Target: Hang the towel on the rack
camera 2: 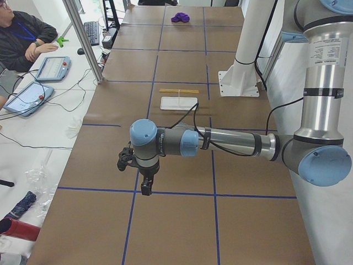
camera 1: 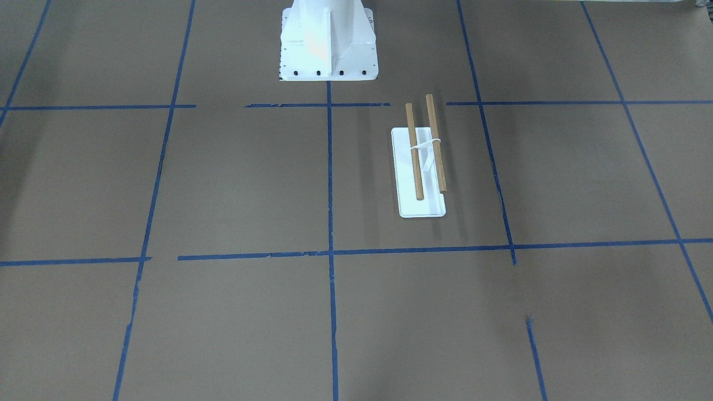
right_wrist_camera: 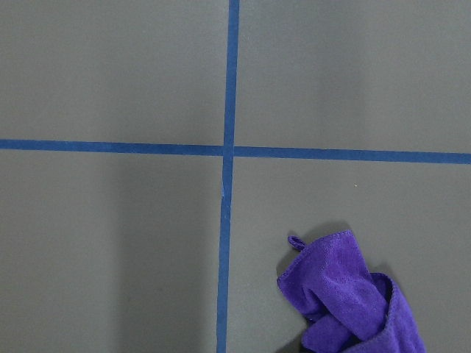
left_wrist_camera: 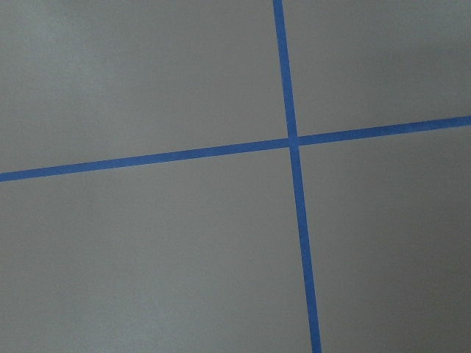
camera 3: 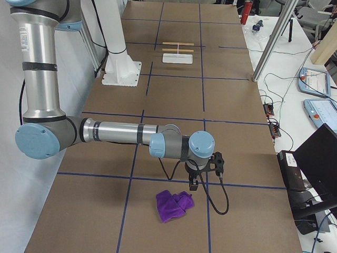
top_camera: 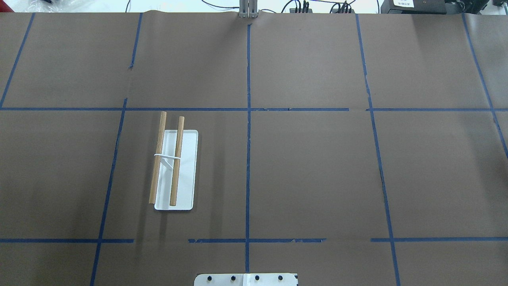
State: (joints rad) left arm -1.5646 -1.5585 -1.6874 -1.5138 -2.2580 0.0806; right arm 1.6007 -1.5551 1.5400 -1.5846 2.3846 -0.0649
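Note:
The rack [camera 1: 415,161] stands on the brown table on my left side, with a white base and two wooden dowels, both bare. It also shows in the overhead view [top_camera: 176,159] and small in both side views [camera 2: 179,102] [camera 3: 177,58]. The purple towel [camera 3: 172,204] lies crumpled on the table at the far right end, its small loop visible in the right wrist view [right_wrist_camera: 346,294]. My right gripper [camera 3: 194,184] hovers just beside the towel. My left gripper [camera 2: 144,187] hangs over bare table at the left end. I cannot tell whether either is open or shut.
The white robot pedestal [camera 1: 328,44] stands at the table's middle back edge. Blue tape lines grid the table. An operator [camera 2: 22,38] sits beside the table with tablets and cables, behind a metal post [camera 2: 83,38].

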